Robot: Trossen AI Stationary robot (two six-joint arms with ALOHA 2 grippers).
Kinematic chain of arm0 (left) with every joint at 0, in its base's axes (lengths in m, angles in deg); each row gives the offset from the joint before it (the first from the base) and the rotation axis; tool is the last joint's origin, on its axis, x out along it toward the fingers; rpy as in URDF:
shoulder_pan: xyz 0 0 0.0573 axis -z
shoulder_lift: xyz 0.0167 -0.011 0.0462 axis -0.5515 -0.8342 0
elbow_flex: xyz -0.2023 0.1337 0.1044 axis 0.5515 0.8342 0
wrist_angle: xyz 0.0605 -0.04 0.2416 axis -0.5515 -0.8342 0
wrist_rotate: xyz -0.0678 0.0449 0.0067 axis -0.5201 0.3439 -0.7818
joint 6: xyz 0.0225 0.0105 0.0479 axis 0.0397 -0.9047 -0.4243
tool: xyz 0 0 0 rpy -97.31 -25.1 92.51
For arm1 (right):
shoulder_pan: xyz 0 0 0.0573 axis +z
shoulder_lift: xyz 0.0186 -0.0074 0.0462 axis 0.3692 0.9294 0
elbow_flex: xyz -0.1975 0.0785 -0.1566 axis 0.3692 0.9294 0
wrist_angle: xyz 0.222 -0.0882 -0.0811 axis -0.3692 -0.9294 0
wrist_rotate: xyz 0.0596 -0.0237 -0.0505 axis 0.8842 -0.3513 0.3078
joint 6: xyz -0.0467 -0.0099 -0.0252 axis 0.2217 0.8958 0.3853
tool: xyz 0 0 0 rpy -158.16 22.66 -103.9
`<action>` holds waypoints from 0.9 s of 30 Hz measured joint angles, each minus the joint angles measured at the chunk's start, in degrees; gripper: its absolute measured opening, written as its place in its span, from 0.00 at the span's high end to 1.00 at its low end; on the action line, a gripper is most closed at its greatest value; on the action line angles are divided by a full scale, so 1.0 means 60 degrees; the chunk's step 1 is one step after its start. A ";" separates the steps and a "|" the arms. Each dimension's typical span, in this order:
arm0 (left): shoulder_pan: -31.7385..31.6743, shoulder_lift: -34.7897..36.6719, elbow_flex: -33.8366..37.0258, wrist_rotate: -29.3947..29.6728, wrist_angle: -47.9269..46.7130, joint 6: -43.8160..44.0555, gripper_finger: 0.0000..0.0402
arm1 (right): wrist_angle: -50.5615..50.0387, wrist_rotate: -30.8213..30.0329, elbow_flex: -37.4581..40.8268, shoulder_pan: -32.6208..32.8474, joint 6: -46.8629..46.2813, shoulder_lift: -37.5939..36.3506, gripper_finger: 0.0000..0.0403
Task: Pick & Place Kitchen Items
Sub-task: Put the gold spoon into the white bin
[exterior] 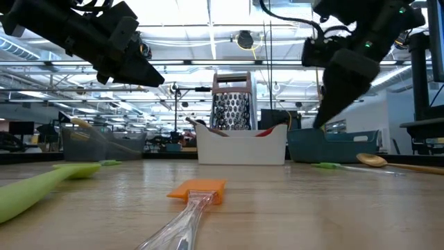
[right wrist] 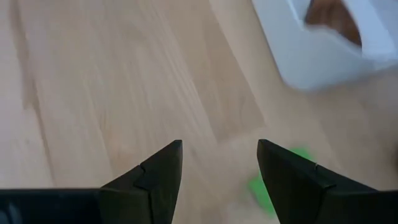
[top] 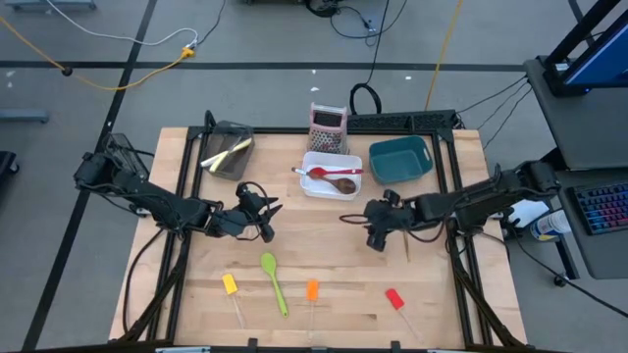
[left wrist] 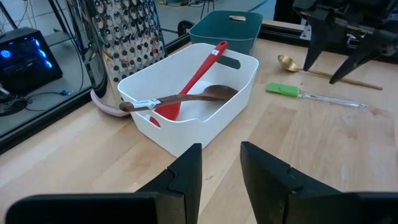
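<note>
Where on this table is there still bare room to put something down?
Bare wood lies between the grippers' line and the front row of utensils, and at the front left corner beside the yellow spatula. The far edge is crowded: mesh bin, grater, white bin, teal bin. The green spoon, orange spatula and red spatula fill the front.

Pale wooden table (top: 324,250), with white bin (top: 331,186) as landmark. Behind it, upright grater (top: 328,129); right of it, teal bin (top: 401,160); left, dark mesh bin (top: 229,150). Nearer the front edge: yellow spatula (top: 231,286), green spoon (top: 273,277), orange spatula (top: 312,291), red spatula (top: 394,299).
</note>
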 joint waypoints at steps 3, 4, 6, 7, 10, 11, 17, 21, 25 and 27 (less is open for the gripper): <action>0.0000 0.0000 0.0000 -0.0003 0.0000 0.0004 0.71 | -0.0755 -0.0196 0.0000 0.0174 -0.0653 0.0000 0.50; 0.0000 0.0001 0.0000 -0.0002 0.0001 0.0006 0.71 | -0.0965 -0.0248 0.0000 0.0229 -0.0867 0.0000 0.50; 0.0000 0.0000 0.0000 0.0000 0.0004 0.0005 0.71 | -0.1388 -0.0294 0.0000 0.0307 -0.1318 0.0000 0.50; 0.0000 0.0000 0.0000 -0.0001 0.0000 0.0007 0.71 | -0.1577 -0.0292 0.0000 0.0358 -0.1531 0.0000 0.50; 0.0000 0.0000 0.0000 0.0000 0.0004 0.0008 0.71 | -0.2007 -0.0402 0.0000 0.0529 -0.2064 0.0000 0.50; 0.0000 0.0000 0.0000 0.0000 0.0000 0.0011 0.71 | -0.2169 -0.0422 0.0000 0.0578 -0.2232 0.0000 0.50; 0.0000 0.0000 0.0000 0.0000 0.0004 0.0001 0.71 | -0.3109 -0.0427 0.0000 0.0851 -0.3452 0.0000 0.50; 0.0000 0.0000 0.0000 0.0000 0.0004 -0.0021 0.71 | -0.3739 -0.0427 0.0000 0.1038 -0.4356 0.0000 0.50; 0.0000 0.0000 0.0000 0.0000 0.0004 -0.0040 0.71 | -0.4474 -0.0423 0.0000 0.1220 -0.5515 0.0000 0.50; 0.0000 0.0000 0.0000 0.0000 0.0004 -0.0041 0.71 | -0.4793 -0.0434 0.0000 0.1317 -0.5847 0.0000 0.50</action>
